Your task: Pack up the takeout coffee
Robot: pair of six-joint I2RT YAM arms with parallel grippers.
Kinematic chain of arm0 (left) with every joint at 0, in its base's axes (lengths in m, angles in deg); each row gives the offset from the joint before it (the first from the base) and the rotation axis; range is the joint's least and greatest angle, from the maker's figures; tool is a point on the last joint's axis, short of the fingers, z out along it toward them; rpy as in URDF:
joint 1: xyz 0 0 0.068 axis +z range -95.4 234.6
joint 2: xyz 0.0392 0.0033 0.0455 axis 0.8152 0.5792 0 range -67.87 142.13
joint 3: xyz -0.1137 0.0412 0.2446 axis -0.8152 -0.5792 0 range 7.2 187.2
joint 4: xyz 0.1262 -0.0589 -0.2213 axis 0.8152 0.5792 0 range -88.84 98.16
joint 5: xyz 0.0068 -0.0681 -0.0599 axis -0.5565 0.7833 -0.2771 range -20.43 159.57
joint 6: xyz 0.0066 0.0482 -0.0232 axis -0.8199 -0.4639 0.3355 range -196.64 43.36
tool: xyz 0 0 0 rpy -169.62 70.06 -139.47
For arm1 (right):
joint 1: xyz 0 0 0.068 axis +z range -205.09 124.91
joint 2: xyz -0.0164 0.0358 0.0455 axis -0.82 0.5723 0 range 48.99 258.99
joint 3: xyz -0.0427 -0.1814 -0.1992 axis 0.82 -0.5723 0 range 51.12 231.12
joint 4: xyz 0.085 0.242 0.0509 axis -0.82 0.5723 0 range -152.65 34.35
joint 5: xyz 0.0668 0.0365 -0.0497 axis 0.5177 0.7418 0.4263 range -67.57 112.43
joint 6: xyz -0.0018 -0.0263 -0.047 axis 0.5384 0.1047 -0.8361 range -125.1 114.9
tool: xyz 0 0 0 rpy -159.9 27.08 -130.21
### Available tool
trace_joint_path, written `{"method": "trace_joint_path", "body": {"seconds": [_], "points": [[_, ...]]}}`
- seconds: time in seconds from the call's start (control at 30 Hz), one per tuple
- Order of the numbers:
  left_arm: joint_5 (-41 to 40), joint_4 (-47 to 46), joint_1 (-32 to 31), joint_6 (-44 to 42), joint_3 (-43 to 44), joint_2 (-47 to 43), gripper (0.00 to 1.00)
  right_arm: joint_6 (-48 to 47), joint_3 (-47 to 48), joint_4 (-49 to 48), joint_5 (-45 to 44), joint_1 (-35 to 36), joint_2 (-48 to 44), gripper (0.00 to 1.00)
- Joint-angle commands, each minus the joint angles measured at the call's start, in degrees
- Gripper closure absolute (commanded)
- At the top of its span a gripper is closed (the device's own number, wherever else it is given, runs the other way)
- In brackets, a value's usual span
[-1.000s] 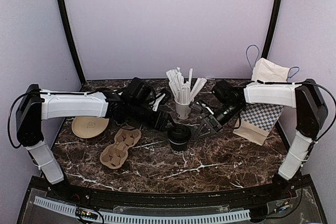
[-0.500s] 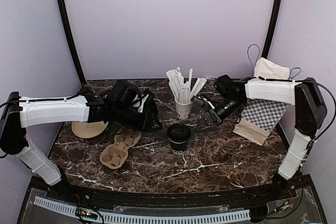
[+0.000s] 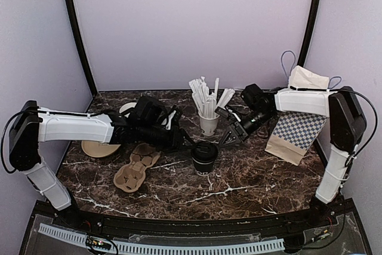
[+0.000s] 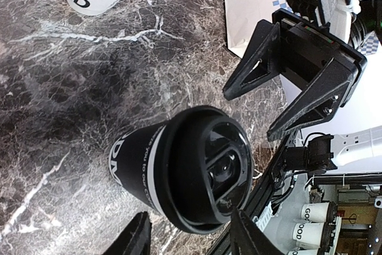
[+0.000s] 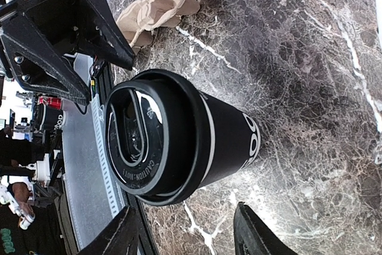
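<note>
Two hands are parked either side of the takeout coffee, and neither one has hold of it. The cup stands upright on the dark marble surface with its black lid on, near the middle and just in front of the white cup of straws.

My left hand reaches in low from the left. In its wrist view the two fingers are spread wide at the bottom edge, and the cup sits just past their tips rather than between them. So that hand is open with nothing in it.

My right hand comes in from the far right and points down toward the cup. Its fingers are parted as well, and its wrist view shows the cup lying beyond the tips, not touched. From the left wrist camera I can see that right hand across the cup, jaws apart, with bare marble between it and the lid.

Left of the cup, close to the front, lies a brown cardboard cup carrier. A tan paper disc lies further left, partly under my left arm. At the right side a paper bag with a checked panel stands leaning, well apart from the cup.
</note>
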Motion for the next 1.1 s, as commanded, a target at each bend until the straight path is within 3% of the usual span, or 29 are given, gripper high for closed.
{"method": "trace_joint_path", "body": {"seconds": [0.0, 0.3, 1.07], "points": [[1.0, -3.2, 0.0, 1.5, -0.9, -0.1, 0.54, 0.6, 1.5, -1.1, 1.1, 0.2, 0.1, 0.44], [-2.3, 0.2, 0.1, 2.2, -2.1, -1.2, 0.58, 0.8, 3.1, -0.3, 1.2, 1.2, 1.9, 0.44], [1.1, -1.2, 1.5, 0.8, -3.4, 3.4, 0.65, 0.7, 3.2, -0.2, 1.5, 2.9, 4.5, 0.48]]}}
